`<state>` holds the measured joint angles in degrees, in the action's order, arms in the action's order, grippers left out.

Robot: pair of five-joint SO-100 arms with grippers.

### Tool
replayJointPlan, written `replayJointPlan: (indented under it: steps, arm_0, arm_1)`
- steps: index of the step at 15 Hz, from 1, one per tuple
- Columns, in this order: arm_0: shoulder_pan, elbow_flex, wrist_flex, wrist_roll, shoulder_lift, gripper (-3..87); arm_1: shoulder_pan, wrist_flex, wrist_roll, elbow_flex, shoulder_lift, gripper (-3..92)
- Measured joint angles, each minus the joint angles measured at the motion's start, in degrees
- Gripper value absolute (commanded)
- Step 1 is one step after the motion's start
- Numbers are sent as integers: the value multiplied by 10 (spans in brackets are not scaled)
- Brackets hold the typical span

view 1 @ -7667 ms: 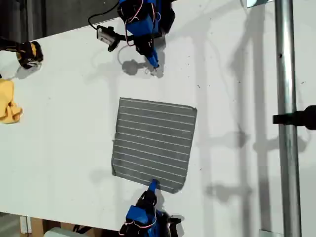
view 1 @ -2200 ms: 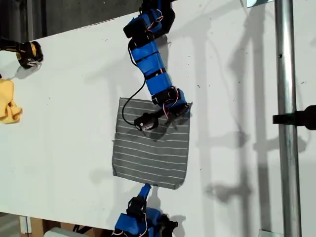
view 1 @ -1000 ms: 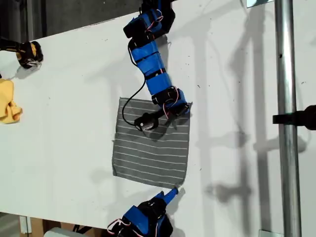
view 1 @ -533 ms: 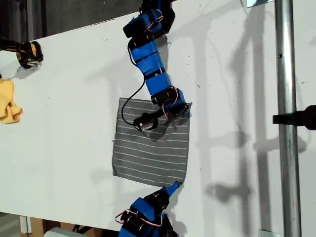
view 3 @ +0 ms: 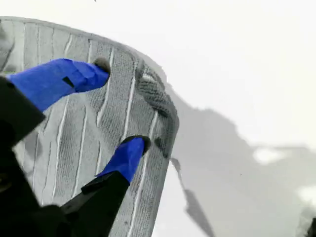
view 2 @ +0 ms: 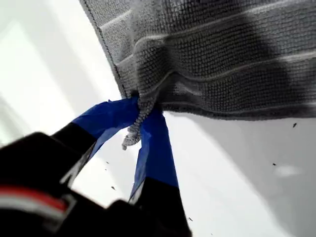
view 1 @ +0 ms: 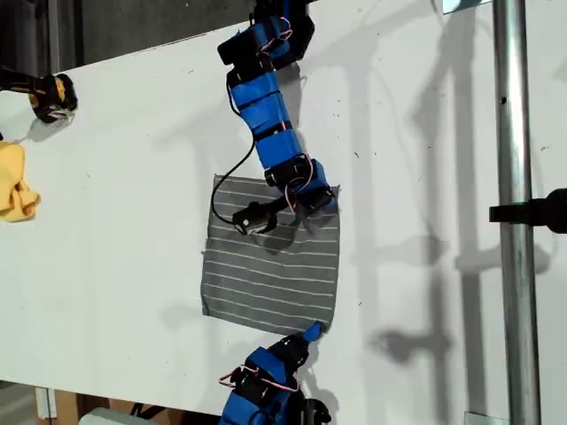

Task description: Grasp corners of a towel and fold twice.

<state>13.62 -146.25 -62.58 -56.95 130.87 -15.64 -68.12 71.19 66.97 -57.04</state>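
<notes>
Swung across to the towel's (view 1: 270, 257) near corner since the earlier frames, my first gripper (view 2: 140, 121) now pinches that corner — my second gripper (view 3: 118, 106) stands spread, unclenched, over the far corner of the cloth lying flat mid-table, so the first fold can begin.

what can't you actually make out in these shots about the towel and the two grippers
- Exterior view: the arm hides the towel's far corner, so my second gripper's hold is unseen there.
- Second wrist view: jaws straddle a bunched corner, fingers apart; the cloth is not pinched yet.
- Exterior view: my first gripper is too small to show its grip; the first wrist view shows it shut on a corner.
</notes>
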Motion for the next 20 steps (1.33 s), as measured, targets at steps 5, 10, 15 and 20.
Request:
replayJointPlan:
  steps: [5, 10, 15, 20]
  arm_0:
    - [8, -1, 78, -44, -129, 115]
    - [15, -10, 98, -69, -137, -10]
    - [27, 71, 25, -43, -54, -10]
    - [36, 207, -8, 4, -90, -10]
  arm_1:
    - [1, 0, 0, 0, -1, -2]
    - [2, -4, 0, 0, -4, -2]
    - [3, -11, -2, 1, -54, -2]
    - [-14, -17, -37, 1, -104, -2]
